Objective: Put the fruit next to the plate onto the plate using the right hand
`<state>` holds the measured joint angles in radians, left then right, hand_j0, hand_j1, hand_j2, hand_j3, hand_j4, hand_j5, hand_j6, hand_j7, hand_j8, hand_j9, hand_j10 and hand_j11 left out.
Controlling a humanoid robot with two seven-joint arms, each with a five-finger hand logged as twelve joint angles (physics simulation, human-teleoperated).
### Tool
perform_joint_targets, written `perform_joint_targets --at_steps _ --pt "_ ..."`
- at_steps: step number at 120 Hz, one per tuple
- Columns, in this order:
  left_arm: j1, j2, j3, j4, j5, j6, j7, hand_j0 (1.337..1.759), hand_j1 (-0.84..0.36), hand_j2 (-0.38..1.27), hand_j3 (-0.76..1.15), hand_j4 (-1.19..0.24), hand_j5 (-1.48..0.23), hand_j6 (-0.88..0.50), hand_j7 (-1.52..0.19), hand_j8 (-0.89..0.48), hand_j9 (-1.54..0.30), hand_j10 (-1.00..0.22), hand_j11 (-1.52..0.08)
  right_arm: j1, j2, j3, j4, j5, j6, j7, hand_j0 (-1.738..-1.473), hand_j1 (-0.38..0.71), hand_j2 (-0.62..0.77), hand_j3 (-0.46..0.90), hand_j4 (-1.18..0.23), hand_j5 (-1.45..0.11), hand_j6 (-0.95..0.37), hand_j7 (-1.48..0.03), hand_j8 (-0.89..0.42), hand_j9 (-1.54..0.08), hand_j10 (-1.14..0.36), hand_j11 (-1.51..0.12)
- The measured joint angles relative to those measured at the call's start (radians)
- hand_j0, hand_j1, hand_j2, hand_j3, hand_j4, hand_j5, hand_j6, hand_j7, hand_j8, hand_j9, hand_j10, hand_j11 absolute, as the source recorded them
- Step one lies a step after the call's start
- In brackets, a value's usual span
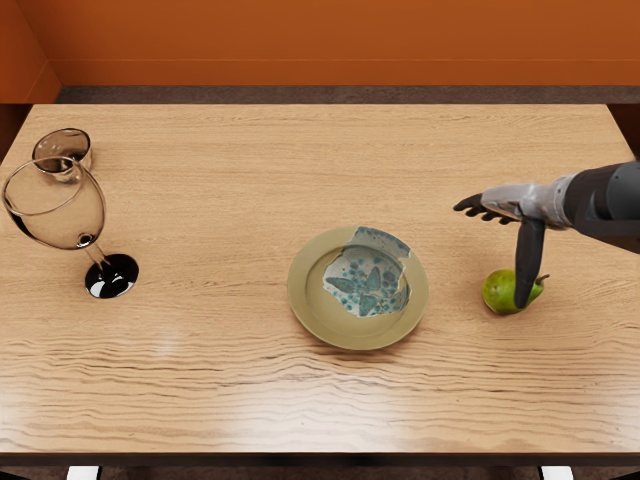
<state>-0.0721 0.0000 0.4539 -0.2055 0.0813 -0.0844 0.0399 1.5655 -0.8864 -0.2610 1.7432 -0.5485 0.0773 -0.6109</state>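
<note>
A green pear [504,291] lies on the wooden table just right of the plate [311,300], an olive-rimmed dish with a blue and white patterned centre. My right hand [505,220] comes in from the right edge and hovers above the pear. Its fingers are spread toward the left, and its thumb [527,262] hangs down in front of the pear, covering part of it. The hand holds nothing. The left arm does not show.
Two wine glasses stand at the far left: a large one [62,215] with a dark foot, and a smaller one [62,150] behind it. An orange wall runs along the table's back edge.
</note>
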Motion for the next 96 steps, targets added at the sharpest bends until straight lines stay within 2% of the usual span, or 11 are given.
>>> perform_joint_targets --at_steps 29,53,96 --pt "0.003 0.000 -0.001 0.000 0.000 0.000 0.000 1.658 0.35 0.00 0.00 0.00 0.00 0.00 0.00 0.00 0.00 0.00 0.00 -0.090 0.038 -0.012 0.002 -0.151 -0.096 0.000 -1.658 -0.30 -0.01 0.00 -0.05 -0.06 -0.05 -0.05 -0.05 -0.05 -0.04 -0.05" --pt "0.004 0.000 -0.001 0.001 0.000 0.000 0.000 1.658 0.35 0.00 0.00 0.00 0.00 0.00 0.00 0.00 0.00 0.00 0.00 -0.136 0.081 -0.031 0.002 -0.206 -0.144 0.000 -1.658 -0.30 -0.01 0.00 -0.05 -0.05 -0.05 -0.05 -0.05 -0.05 -0.04 -0.05" --pt "0.005 0.000 0.001 0.002 0.000 0.000 0.000 1.658 0.35 0.00 0.00 0.00 0.00 0.00 0.00 0.00 0.00 0.00 0.00 -0.157 0.116 -0.117 0.002 -0.286 -0.277 0.000 -1.658 -0.30 -0.01 0.00 -0.04 -0.05 -0.05 -0.05 -0.04 -0.05 -0.04 -0.05"
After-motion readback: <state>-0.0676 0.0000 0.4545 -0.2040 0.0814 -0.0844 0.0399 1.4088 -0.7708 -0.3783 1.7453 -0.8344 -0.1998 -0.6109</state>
